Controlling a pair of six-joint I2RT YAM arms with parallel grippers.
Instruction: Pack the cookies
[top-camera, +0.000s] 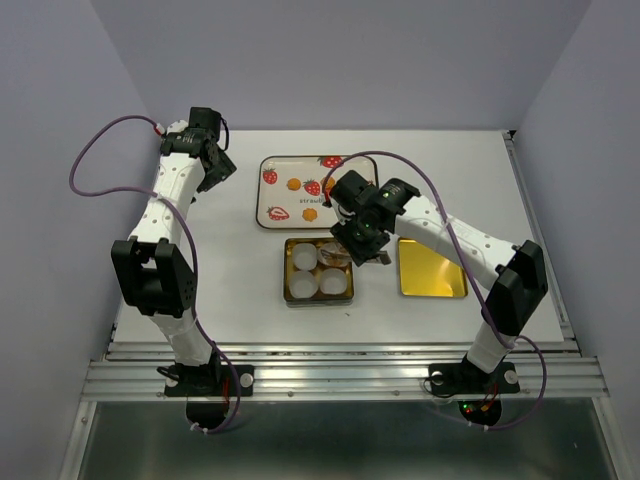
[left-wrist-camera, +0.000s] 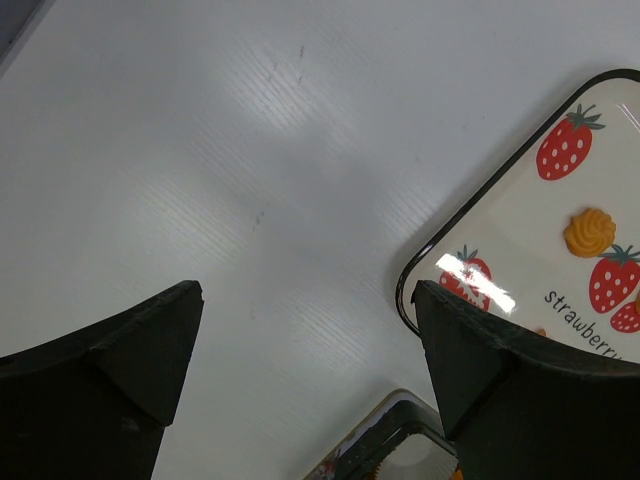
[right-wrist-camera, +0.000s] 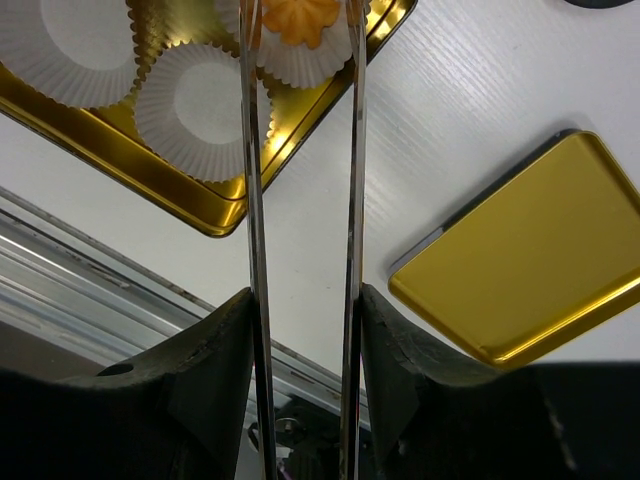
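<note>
Two orange cookies (top-camera: 293, 184) (top-camera: 309, 212) lie on the strawberry-printed tray (top-camera: 262, 205); a third shows partly beside my right arm. One of them also shows in the left wrist view (left-wrist-camera: 588, 230). My right gripper (top-camera: 362, 235) (right-wrist-camera: 303, 300) is shut on metal tongs (right-wrist-camera: 352, 150). The tong blades flank a cookie (right-wrist-camera: 300, 20) lying in a white paper cup at the far right corner of the gold tin (top-camera: 290, 296). My left gripper (top-camera: 215, 160) (left-wrist-camera: 308, 290) is open and empty above the table, left of the tray (left-wrist-camera: 520, 250).
The tin holds three more white paper cups, two of them in the right wrist view (right-wrist-camera: 205, 110) (right-wrist-camera: 65, 45). The gold lid (top-camera: 431, 268) (right-wrist-camera: 540, 270) lies flat right of the tin. A corner of the tin (left-wrist-camera: 400, 430) shows at the bottom edge of the left wrist view.
</note>
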